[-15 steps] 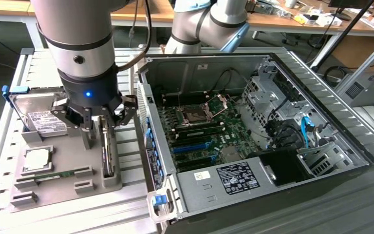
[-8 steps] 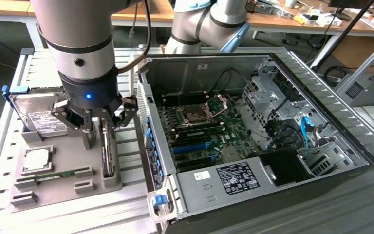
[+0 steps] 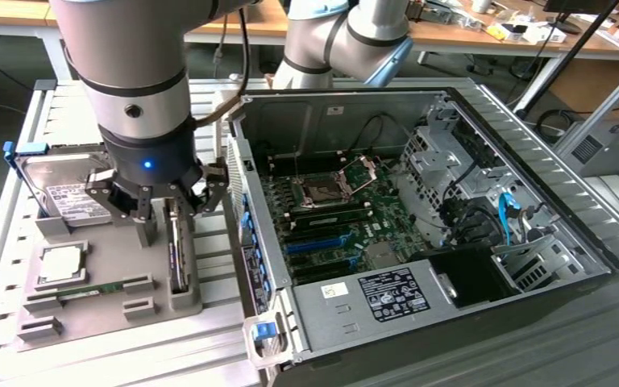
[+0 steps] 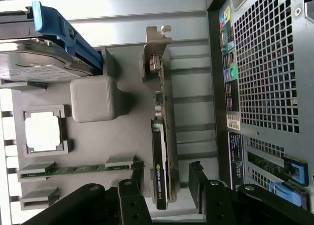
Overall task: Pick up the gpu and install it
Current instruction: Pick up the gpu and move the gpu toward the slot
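The gpu (image 3: 178,251) is a thin dark card standing on edge in a slot of the grey holder tray (image 3: 103,242), at the exterior view's left of the open computer case. In the wrist view the gpu (image 4: 159,136) shows its black board and its silvery bracket end. My gripper (image 3: 165,216) hangs straight down over the card. Its jaws are open, and the black fingertips (image 4: 196,178) stand on either side of the card's end with a gap on each side. The gripper (image 4: 167,182) holds nothing.
On the same tray lie a silver hard drive (image 3: 62,192) with a blue carrier, a processor (image 3: 60,262) and a green memory stick (image 3: 93,290). The open computer case (image 3: 396,210) with its motherboard stands close beside the tray, its perforated rear panel (image 4: 267,68) near the card.
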`<state>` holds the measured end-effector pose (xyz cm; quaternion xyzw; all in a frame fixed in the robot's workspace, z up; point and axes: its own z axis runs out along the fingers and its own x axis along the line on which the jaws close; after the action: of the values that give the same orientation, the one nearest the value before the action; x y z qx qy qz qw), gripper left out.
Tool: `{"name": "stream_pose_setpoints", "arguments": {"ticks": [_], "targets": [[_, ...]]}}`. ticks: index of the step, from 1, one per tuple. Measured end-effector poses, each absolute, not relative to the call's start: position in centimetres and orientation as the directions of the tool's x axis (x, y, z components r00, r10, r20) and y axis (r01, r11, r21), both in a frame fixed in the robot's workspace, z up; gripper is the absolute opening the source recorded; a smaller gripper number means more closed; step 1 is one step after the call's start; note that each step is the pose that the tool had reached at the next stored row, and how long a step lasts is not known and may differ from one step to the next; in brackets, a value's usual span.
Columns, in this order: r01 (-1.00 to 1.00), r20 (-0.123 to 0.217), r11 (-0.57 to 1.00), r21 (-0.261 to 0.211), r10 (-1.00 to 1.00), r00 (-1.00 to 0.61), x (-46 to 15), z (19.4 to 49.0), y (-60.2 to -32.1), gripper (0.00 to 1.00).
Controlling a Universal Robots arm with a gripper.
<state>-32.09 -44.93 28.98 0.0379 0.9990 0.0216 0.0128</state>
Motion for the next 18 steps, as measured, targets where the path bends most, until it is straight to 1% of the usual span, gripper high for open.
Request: {"name": "stream_pose_setpoints", "arguments": {"ticks": [15, 18], "targets": [[0.075, -0.024, 0.996, 0.044, 0.076, -0.997, -32.1, 26.1, -44.9, 0.5], [0.075, -0.024, 0.996, 0.044, 0.076, -0.997, -32.1, 26.0, -44.9, 0.5]]}}
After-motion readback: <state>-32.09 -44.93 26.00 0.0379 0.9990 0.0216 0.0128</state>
